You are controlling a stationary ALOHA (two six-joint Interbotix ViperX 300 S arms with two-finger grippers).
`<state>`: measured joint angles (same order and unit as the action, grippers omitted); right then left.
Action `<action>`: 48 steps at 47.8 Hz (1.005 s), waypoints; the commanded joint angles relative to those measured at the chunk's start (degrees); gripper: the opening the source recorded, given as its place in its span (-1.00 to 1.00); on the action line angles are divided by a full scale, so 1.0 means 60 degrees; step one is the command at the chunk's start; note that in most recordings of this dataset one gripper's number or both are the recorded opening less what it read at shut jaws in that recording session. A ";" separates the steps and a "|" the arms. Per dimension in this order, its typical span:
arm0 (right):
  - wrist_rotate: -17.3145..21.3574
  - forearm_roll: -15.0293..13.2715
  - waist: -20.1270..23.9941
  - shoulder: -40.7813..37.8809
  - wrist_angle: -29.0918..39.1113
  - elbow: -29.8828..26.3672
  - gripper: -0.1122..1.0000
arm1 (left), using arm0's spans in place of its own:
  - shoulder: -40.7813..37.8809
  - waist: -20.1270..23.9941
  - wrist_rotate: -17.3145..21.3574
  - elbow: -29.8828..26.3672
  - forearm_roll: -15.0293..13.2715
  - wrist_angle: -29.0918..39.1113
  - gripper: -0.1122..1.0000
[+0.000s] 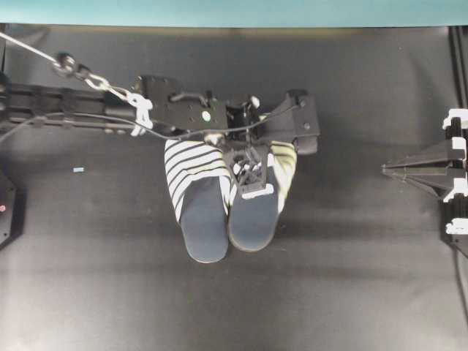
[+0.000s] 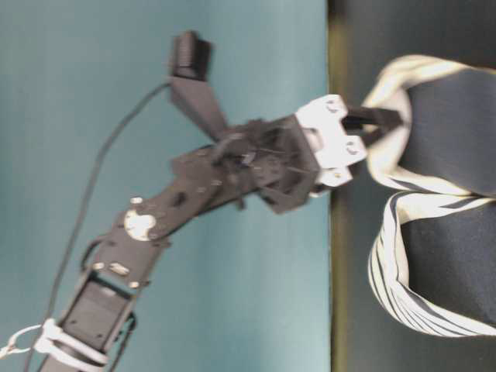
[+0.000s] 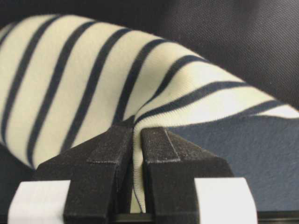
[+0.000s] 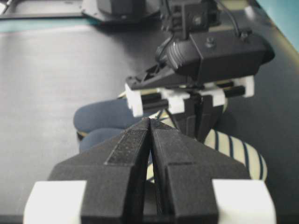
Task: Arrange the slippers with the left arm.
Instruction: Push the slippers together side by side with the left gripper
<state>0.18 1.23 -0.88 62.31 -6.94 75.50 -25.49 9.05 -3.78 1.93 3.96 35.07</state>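
2 slippers (image 1: 219, 197) lying side by side mid-desk (image 1: 351, 278), toes toward the far edge, heels toward the near edge, inner sides touching or nearly so at the heels. Left slipper (image 1: 194, 194) free, striped cover fully in view. Right slipper (image 1: 257, 208) partly under the left hand (image 1: 248, 172), reaching in from the left on a long black arm (image 1: 88, 110).

Left hand closed almost fully, pinching the striped toe-cover fabric (image 3: 135, 154) at its rim, seen close in the wrist view: cloth puckered up between both fingers (image 3: 168, 158), navy insole (image 3: 243, 154) just beside. Grip on the soft edge rather than the sole, likely because thin cloth fits the narrow gap and lets the slipper be dragged or turned without lifting much.

Right hand (image 1: 409, 170) parked well apart at the right desk edge, fingers (image 4: 131, 154) pressed together, holding nothing; kept clear, presumably since the job belongs to the left arm alone.

Pair still splayed in a V; probably an alignment step, with clear splay at the toes left to close.
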 commanded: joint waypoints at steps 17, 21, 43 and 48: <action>0.0015 0.0000 0.0059 0.0073 -0.0044 -0.0073 -0.80 | 0.0381 -0.0234 -0.1245 0.0601 0.0029 -0.0044 -0.77; 0.0000 0.0015 0.0059 0.0073 -0.0044 -0.0088 -0.80 | 0.0483 -0.0322 -0.1392 0.0615 0.0029 0.0000 -0.77; -0.0015 0.0000 0.0059 0.0088 -0.0044 -0.0044 -0.80 | 0.0557 -0.0366 -0.1641 0.0527 0.0029 -0.0352 -0.78; 0.0000 0.0000 0.0059 0.0088 -0.0044 -0.0044 -0.80 | 0.0571 -0.0264 -0.1611 0.0601 0.0029 -0.0337 -0.77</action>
<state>0.09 1.23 -0.88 63.11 -6.94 75.50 -23.20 6.86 -13.62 5.80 3.96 33.31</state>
